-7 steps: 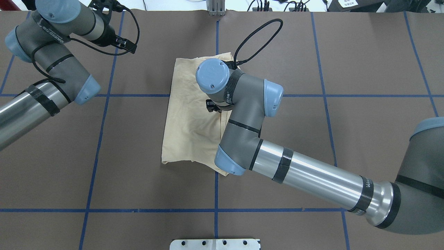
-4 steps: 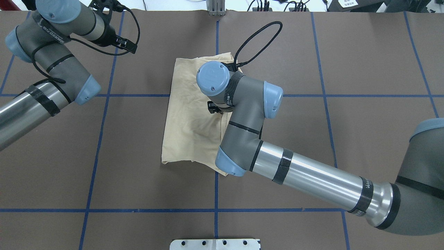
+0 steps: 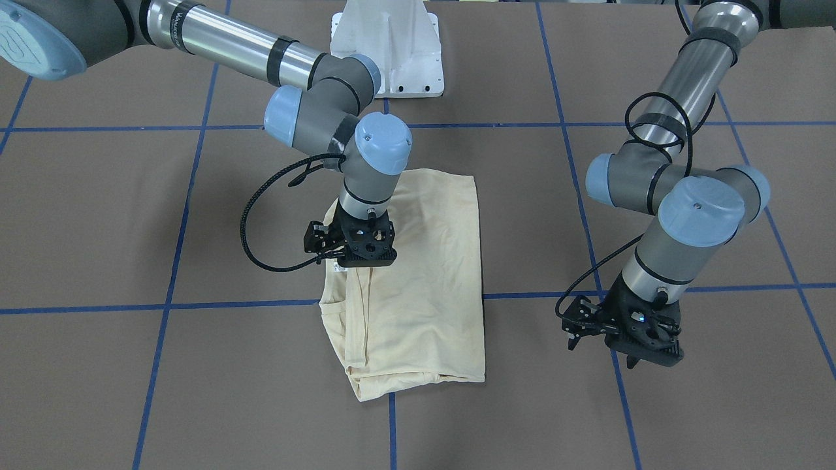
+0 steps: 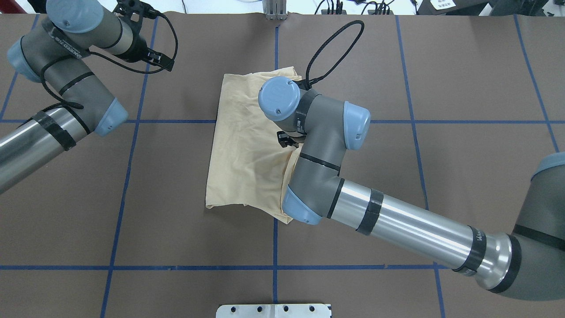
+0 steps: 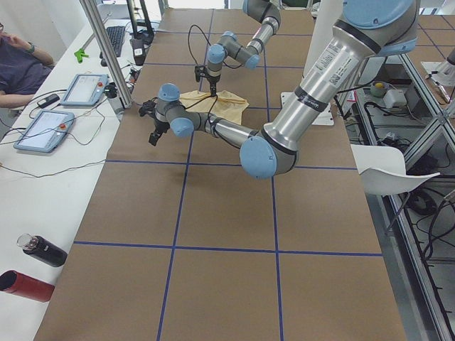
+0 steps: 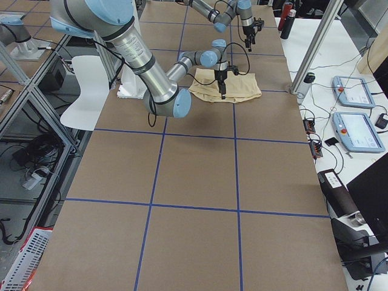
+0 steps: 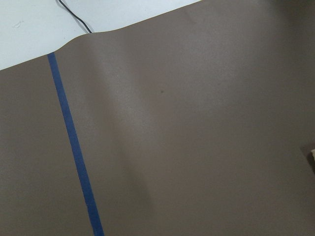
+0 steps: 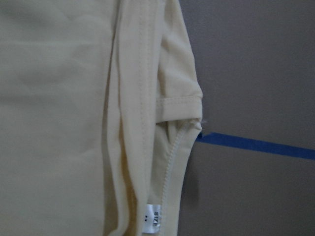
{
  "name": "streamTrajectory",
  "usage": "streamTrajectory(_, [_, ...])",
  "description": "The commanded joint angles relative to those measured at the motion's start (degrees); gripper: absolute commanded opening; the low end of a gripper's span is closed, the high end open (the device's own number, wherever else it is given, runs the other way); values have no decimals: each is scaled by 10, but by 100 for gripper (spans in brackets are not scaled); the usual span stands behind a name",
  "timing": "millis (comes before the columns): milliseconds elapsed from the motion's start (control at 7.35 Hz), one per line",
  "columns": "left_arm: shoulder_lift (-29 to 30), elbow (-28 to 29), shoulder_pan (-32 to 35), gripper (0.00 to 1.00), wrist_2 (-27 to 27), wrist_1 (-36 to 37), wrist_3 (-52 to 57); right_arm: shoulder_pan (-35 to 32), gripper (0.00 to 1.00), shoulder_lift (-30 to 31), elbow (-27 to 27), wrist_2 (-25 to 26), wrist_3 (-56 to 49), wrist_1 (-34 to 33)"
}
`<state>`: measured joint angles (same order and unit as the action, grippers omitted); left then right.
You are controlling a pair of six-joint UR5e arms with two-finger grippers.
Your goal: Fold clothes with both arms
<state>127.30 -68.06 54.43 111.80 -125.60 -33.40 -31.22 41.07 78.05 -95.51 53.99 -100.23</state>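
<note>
1. Two grippers are in view, and one pale cream-yellow T-shirt lies folded into an oblong on the brown table cover, a plain face up.
2. The right gripper points straight down over one long edge of the shirt. The cloth is directly beneath its jaws and spreads from there toward the left gripper's side.
3. How far the right jaws stand apart cannot be told. The black body hides the fingers in the front and overhead views, and the wrist camera shows cloth beside bare table cover. The jaws pinch no fabric.
4. Beneath those jaws the wrist view shows layered stitched edges, a curved neckline and a small white neck label. A blue tape line runs out from under the shirt's edge.
5. The left gripper hangs over bare table cover, with the shirt well apart to one side of its jaws. Below them its wrist view shows brown cover and another blue tape line.
6. The left jaws are wide open, and the shirt lies well clear of them.
</note>
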Motion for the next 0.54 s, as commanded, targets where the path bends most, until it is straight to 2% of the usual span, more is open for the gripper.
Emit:
streamTrajectory(0, [0,0,0,100,0,0,0,-6,99,69,79,0,-32,-13])
streamTrajectory(408, [-1,0,0,100,0,0,0,-9,99,42,86,-5,-23,-10])
